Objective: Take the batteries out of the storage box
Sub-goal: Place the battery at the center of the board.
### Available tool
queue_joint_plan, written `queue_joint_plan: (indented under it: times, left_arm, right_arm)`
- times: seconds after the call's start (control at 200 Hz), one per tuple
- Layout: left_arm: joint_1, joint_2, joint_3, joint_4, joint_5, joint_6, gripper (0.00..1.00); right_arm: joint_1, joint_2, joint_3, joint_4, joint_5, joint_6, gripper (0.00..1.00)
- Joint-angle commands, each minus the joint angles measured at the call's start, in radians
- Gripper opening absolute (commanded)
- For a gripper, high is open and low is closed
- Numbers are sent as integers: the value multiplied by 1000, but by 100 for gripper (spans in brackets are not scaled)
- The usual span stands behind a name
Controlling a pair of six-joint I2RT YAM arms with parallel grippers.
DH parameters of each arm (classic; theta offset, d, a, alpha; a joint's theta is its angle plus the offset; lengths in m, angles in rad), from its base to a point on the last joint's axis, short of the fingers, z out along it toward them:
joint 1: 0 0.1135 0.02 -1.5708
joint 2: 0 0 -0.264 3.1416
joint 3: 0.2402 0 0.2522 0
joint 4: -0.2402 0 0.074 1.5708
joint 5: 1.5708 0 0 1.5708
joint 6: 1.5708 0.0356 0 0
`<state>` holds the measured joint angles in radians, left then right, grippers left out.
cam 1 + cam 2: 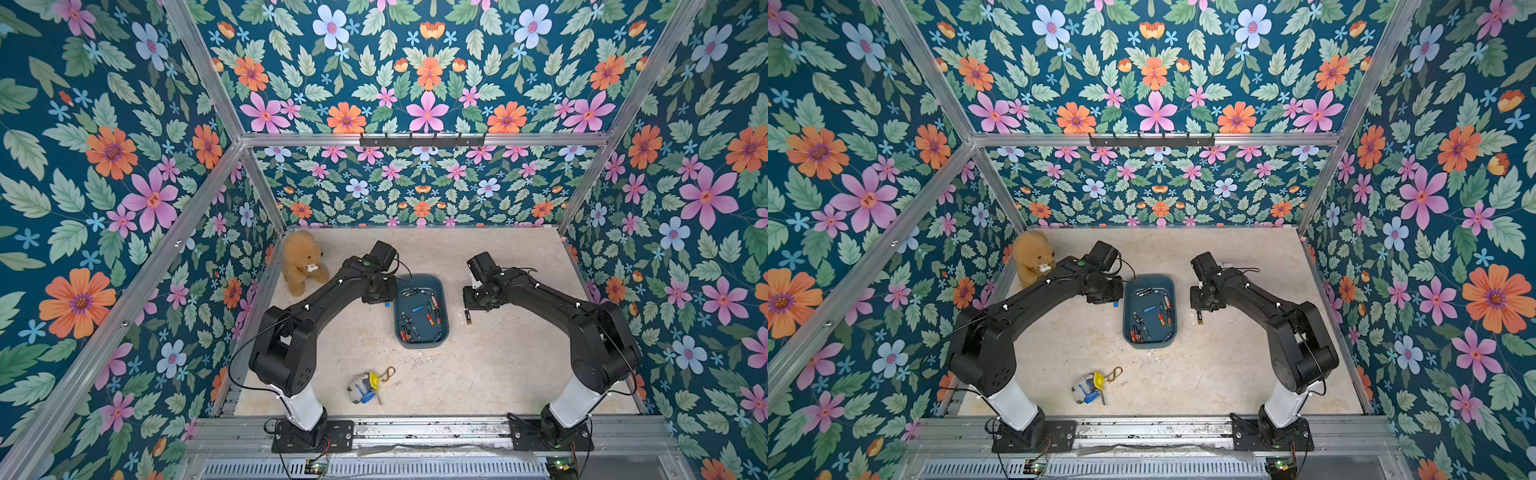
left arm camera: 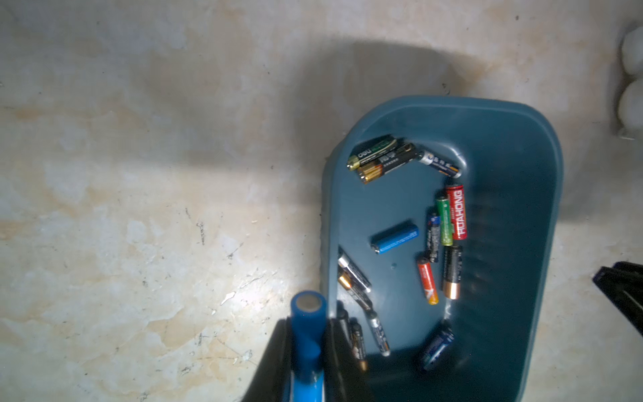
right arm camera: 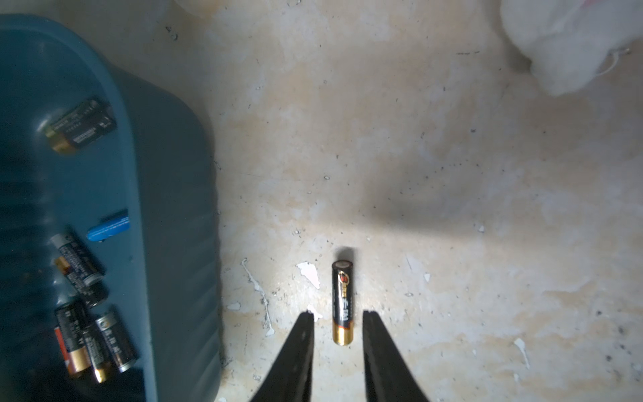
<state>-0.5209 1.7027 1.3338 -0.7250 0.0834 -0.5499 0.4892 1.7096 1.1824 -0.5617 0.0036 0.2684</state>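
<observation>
Bright, even light is filling the scene in both top views, the floral walls [image 1: 104, 166] are stretching wide toward the frame edges, and only faint shadows are falling on the tabletop [image 1: 478, 374]. In the wrist views broad soft shadows are crossing the pale surface, the storage box [image 3: 174, 209] is sitting dim and smeared, and the blue battery [image 2: 306, 323] nearest the lens is blurring.
</observation>
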Motion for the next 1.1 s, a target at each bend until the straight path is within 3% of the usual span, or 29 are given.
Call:
queue_joint_plan:
  times: [0.0, 1.095]
  left_arm:
    - [13, -9, -23, 2, -6, 21, 16]
    - [53, 72, -156, 104, -19, 53, 15]
  right_arm:
    - [2, 7, 9, -14, 4, -5, 30]
    - [2, 34, 26, -30, 10, -5, 30]
